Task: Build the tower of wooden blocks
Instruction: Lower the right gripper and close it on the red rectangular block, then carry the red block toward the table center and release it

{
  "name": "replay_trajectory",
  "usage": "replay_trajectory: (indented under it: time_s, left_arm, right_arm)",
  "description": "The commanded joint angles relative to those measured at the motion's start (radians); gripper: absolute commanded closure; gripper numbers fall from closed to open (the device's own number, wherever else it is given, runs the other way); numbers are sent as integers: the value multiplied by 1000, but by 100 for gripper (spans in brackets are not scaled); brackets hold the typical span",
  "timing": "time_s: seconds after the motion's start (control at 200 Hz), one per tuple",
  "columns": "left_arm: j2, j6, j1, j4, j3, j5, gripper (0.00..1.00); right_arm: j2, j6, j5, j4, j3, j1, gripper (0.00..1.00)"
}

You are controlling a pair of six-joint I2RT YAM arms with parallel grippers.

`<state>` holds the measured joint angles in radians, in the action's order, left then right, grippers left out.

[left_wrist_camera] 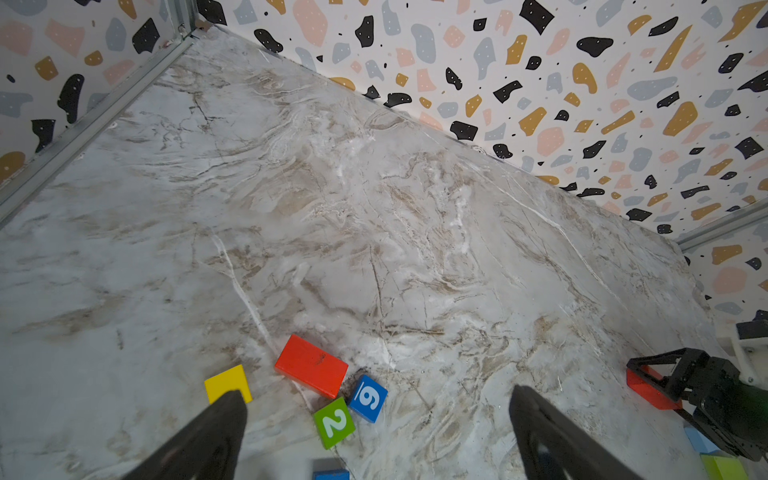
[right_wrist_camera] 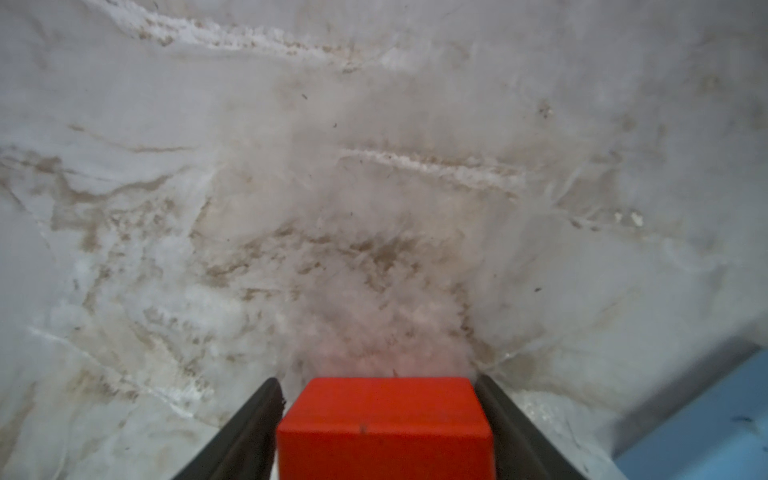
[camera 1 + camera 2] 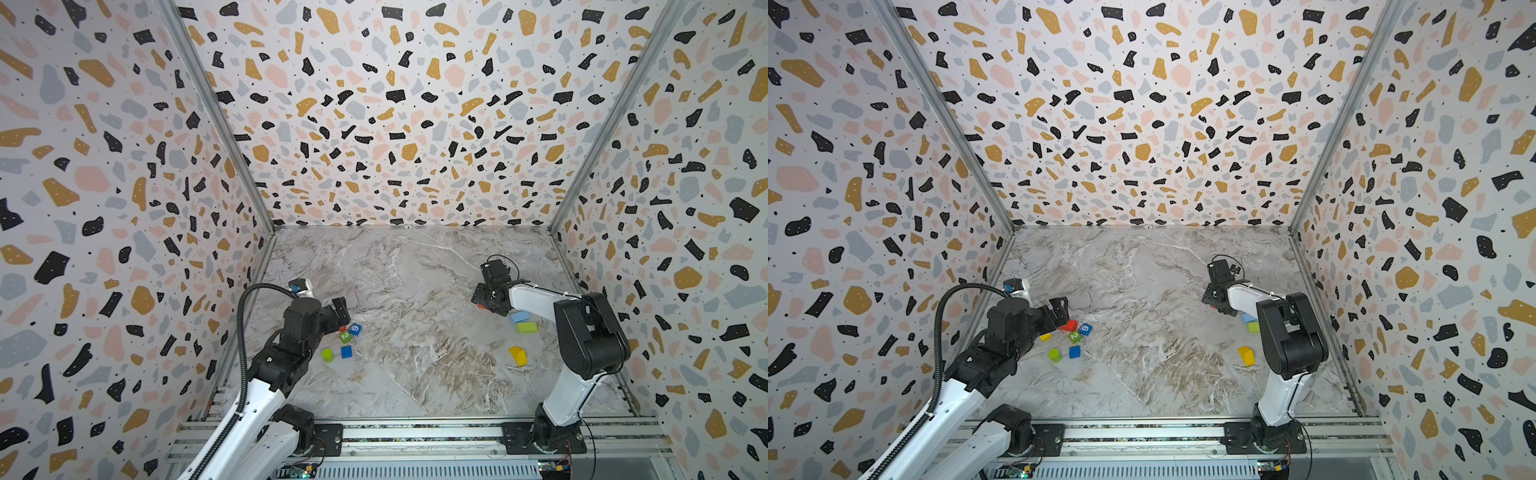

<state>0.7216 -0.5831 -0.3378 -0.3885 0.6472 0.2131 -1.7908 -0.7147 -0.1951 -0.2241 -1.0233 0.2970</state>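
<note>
My right gripper [image 2: 378, 386] is low over the marble at the right, its jaws closing on both sides of a red slab [image 2: 384, 424], which also shows in a top view [image 3: 481, 307]. On the left, my left gripper [image 1: 376, 392] hangs open and empty above a loose cluster. That cluster holds a second red slab [image 1: 311, 365], a yellow cube [image 1: 226, 380], a blue cube marked 9 [image 1: 368, 398], a green cube marked 2 [image 1: 334, 422], a plain blue cube [image 3: 346, 352] and a lime cylinder [image 3: 327, 354]. No blocks are stacked.
Beside the right arm lie a light blue block [image 3: 519, 316], a lime bar [image 3: 527, 327] and a yellow wedge [image 3: 517, 355]. Patterned walls close in the marble table [image 3: 415, 291] on three sides. A metal rail [image 3: 415, 432] runs along the front edge.
</note>
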Motion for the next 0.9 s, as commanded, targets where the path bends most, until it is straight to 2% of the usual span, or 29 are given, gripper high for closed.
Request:
replay_trajectory:
  time_s: [0.0,0.105,0.295,0.4,0.661,0.896]
  left_arm:
    - [-3,8,1,34,-11,-15,0]
    - [-3,8,1,33,-11,-12,0]
    - [-3,8,1,33,-13,-9,0]
    - [-3,8,0,34,-14,-9,0]
    - [10,8,1,34,-14,-12,0]
    - [7,-1,0,45,-24,-17,0]
  right_arm:
    - [-10,68,9,-70,-23,4,30]
    - [-16,112,6,-91,-28,5,34]
    - [-21,185,5,-118,-36,9,49]
    - [-22,223,7,-143,-52,23,54]
    - [6,298,1,-213,-132,126,54]
    - [21,251,3,-268,-193,225,54]
